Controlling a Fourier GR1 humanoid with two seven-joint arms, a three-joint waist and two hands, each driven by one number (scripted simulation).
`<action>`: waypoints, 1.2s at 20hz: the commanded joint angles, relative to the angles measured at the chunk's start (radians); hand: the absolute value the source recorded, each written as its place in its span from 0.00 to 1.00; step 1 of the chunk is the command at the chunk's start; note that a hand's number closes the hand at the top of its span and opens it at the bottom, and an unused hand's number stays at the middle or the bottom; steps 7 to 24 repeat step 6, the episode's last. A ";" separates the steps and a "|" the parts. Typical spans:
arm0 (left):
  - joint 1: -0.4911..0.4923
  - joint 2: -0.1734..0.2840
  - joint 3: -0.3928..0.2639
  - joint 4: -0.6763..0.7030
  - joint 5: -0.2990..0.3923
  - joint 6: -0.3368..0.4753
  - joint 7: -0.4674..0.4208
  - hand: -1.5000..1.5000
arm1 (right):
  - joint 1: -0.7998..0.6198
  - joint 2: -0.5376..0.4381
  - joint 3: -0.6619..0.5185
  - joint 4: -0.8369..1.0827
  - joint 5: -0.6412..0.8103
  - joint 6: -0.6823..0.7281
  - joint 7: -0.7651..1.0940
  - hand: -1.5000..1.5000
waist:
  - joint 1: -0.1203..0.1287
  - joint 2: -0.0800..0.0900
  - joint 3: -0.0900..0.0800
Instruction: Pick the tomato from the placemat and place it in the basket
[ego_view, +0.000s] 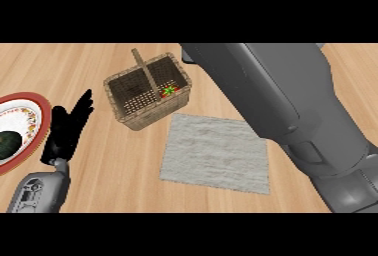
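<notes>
The wicker basket (140, 117) stands at the upper middle of the wooden counter, its handle arching over it. Inside it, against the right wall, lies the red tomato (169, 91) with a green stem. The grey placemat (218, 152) lies just below and right of the basket with nothing on it. My right forearm (295, 105) crosses from the lower right up past the basket's right side; its hand is cut off beyond the top of the view. At the left, my left hand (69, 127) rests open with its fingers straight up, holding nothing.
A red-rimmed patterned plate (29, 107) sits at the left edge, touching distance from the left hand, with a dark green round object (7, 142) on it. Bare wood surrounds the placemat below and to its left.
</notes>
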 joint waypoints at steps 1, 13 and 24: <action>0.013 0.021 0.024 -0.006 0.000 0.008 -0.008 0.50 | 0.101 -0.032 -0.042 -0.121 0.037 -0.075 0.194 0.00 | -0.025 -0.004 0.002; 0.079 0.021 0.029 -0.038 0.015 -0.004 -0.017 0.50 | 0.227 -0.100 -0.078 -0.359 0.035 0.042 0.184 0.00 | -0.050 -0.020 0.003; 0.079 0.021 0.029 -0.038 0.015 -0.004 -0.017 0.50 | 0.227 -0.100 -0.078 -0.359 0.035 0.042 0.184 0.00 | -0.050 -0.020 0.003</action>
